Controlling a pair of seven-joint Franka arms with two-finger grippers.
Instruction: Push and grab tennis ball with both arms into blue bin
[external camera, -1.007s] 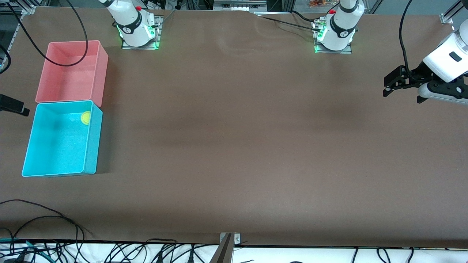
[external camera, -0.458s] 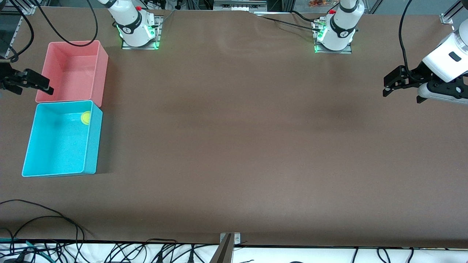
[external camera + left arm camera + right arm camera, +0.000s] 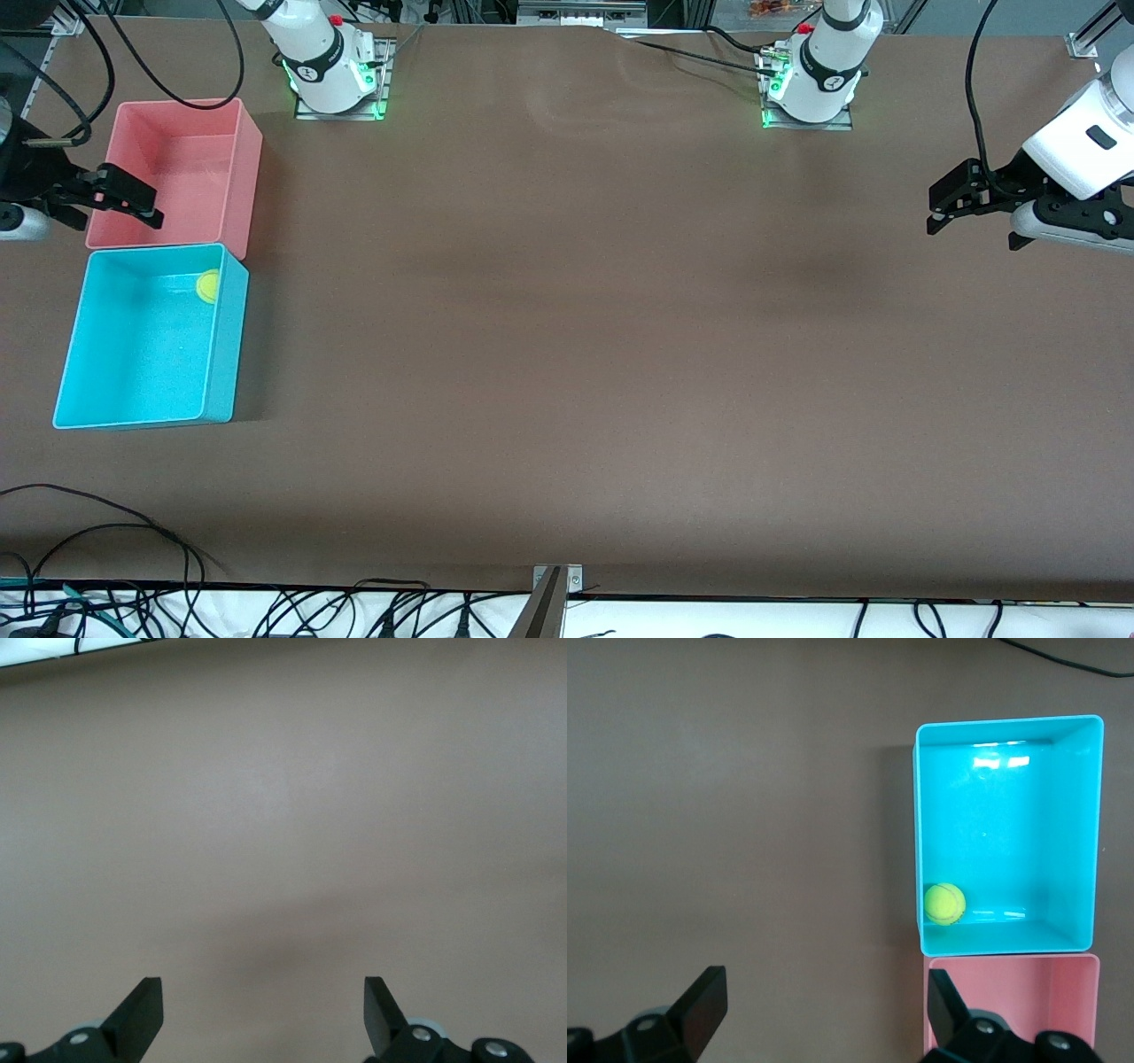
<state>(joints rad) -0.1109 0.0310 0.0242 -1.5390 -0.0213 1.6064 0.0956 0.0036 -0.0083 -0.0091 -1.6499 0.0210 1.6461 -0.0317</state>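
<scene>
Front view: tennis ball (image 3: 208, 286) sits inside the blue bin (image 3: 93, 341), in the corner nearest the pink bin (image 3: 239, 168) and on the side facing table centre. Pink bin touches or nearly touches the blue bin, farther from the camera. Right gripper (image 3: 120, 197) hangs over the pink bin's outer wall at the right arm's end of the table, jaws spread wide, nothing in them. Left gripper (image 3: 952, 202) hovers over bare brown table (image 3: 567, 354) at the left arm's end, well apart from both bins, jaws wide and empty; that arm waits.

Left wrist view: only bare table under the open fingertips (image 3: 142, 1010). No ball, no bin.

Right wrist view: looks down on the blue bin (image 3: 1090, 833) with the tennis ball (image 3: 945, 904) resting against its wall in the corner next to the pink bin (image 3: 1063, 983). Fingertips (image 3: 704, 1001) stand wide apart, one over open table, the other over the pink bin's edge. Empty.

Judgement: task looks done, ball is in the bin.

Risks:
- Right gripper is well above the thin bin walls; if it comes down, a sideways swing could clip the pink bin, shove it into the blue one and jolt the ball.
- A loose cable (image 3: 159, 80) drapes near the pink bin and could snag its rim.
- A light bin may slide or tip if bumped.
</scene>
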